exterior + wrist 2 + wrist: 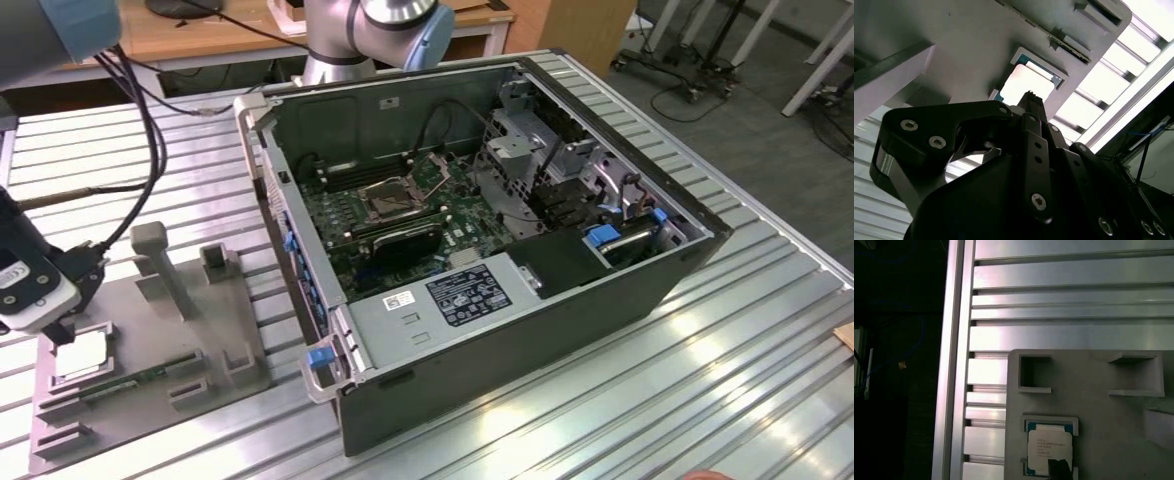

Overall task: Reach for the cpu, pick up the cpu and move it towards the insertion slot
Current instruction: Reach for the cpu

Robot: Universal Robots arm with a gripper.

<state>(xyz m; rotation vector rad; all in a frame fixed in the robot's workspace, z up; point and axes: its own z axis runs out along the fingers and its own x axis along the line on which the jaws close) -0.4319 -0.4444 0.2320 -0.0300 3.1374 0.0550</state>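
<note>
**Gripper poised over the seated cpu**

In the exterior view we see a slatted metal table [747, 330] carrying an open computer case [534, 340]. At eight o'clock from the case lies a grey fixture plate [174, 340]. The gripper [56, 335] hangs above the plate's nine-o'clock side, just over the cpu [84, 352], which lies flat in its square recess. The insertion slot [396, 197] sits inside the case, at ten o'clock from its middle, well apart from the cpu. In the first wrist view the gripper's dark end [1059, 467] overlaps the cpu's [1050, 447] edge. We cannot tell whether it touches, but it is clenched.
</note>
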